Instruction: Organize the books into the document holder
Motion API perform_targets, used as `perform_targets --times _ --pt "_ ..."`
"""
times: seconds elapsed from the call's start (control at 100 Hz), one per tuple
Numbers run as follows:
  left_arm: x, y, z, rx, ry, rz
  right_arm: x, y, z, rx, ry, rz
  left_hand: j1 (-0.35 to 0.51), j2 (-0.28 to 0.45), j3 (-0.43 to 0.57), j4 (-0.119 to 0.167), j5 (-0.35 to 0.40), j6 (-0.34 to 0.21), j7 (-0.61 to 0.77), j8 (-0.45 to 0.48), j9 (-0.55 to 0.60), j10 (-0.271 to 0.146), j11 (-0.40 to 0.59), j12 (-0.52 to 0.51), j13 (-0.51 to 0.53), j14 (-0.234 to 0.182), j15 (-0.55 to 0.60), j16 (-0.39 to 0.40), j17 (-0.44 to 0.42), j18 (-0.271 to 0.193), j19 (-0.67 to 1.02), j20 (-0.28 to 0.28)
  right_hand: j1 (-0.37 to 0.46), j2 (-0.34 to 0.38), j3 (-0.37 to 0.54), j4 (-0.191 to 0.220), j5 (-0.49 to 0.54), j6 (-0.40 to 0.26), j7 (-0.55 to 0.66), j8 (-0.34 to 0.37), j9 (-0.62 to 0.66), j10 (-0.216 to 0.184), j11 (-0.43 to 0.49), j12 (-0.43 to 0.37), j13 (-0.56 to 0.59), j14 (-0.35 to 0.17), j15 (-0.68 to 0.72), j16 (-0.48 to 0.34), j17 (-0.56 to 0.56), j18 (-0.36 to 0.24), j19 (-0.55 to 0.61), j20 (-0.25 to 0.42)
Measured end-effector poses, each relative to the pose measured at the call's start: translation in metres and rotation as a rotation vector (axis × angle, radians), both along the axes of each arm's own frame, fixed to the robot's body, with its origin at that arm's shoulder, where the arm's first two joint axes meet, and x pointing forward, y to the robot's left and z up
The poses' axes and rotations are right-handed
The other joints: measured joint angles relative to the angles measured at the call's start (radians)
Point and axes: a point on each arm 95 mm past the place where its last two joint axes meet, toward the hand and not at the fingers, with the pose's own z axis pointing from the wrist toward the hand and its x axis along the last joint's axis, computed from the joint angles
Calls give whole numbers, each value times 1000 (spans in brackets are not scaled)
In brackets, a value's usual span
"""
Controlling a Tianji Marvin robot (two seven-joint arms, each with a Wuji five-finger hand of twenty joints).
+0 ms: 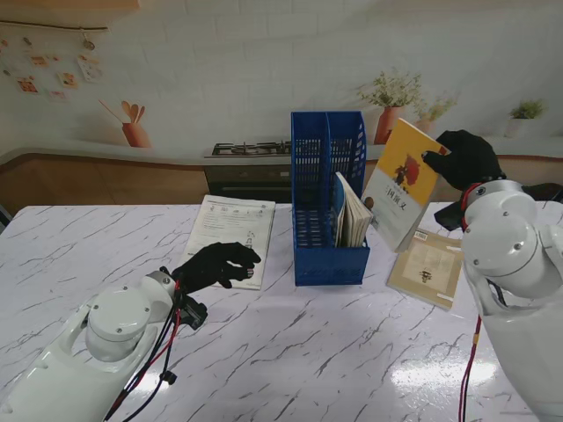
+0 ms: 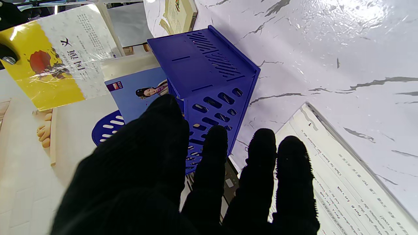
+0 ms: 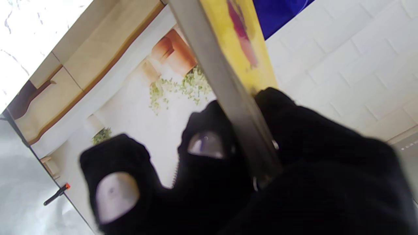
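My right hand (image 1: 466,160) gripped the yellow book (image 1: 403,183) tilted toward the blue holder (image 1: 327,198), aiming in; left hand (image 1: 215,265) hovered open over a booklet (image 1: 229,229).

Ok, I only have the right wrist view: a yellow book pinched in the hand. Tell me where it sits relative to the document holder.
Observer: The yellow book is in the air, tilted, just right of the blue document holder. The right hand holds it at its top corner.
Operator: Tell me what's already in the holder.
Observer: A blue-covered book leans in its right compartment.
Operator: Report the left hand.
Observer: The left hand is open over a white printed booklet that lies flat, left of the holder.
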Motion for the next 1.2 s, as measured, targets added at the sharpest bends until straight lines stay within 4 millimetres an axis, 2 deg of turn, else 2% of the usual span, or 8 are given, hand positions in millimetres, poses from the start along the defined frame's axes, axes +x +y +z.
perform_targets --times 0.64,0.98,1.2 --pt "1 3 -3 -6 11 8 29 55 -29 63 20 29 0 0 -2 0 12 0 4 0 0 -1 0 -1 0 0 0 0 1 1 0 0 0 0 -8 0 0 0 0 0 0 0 2 1 0 -1 3 0 0 0 0 0" --pt "2 4 -6 -10 23 8 47 65 -50 73 13 -38 0 0 -2 0 12 0 4 0 0 -2 0 -1 0 0 0 0 6 1 0 0 0 0 -11 0 0 0 0 0 0 0 2 1 0 -1 3 0 0 0 0 -2" --pt "3 3 -7 -12 25 6 55 73 -56 91 14 -46 0 0 -2 0 12 0 4 0 0 -2 0 -1 0 0 0 0 6 1 0 0 0 0 -11 0 0 1 0 0 0 0 3 1 0 -1 3 0 0 0 0 -3"
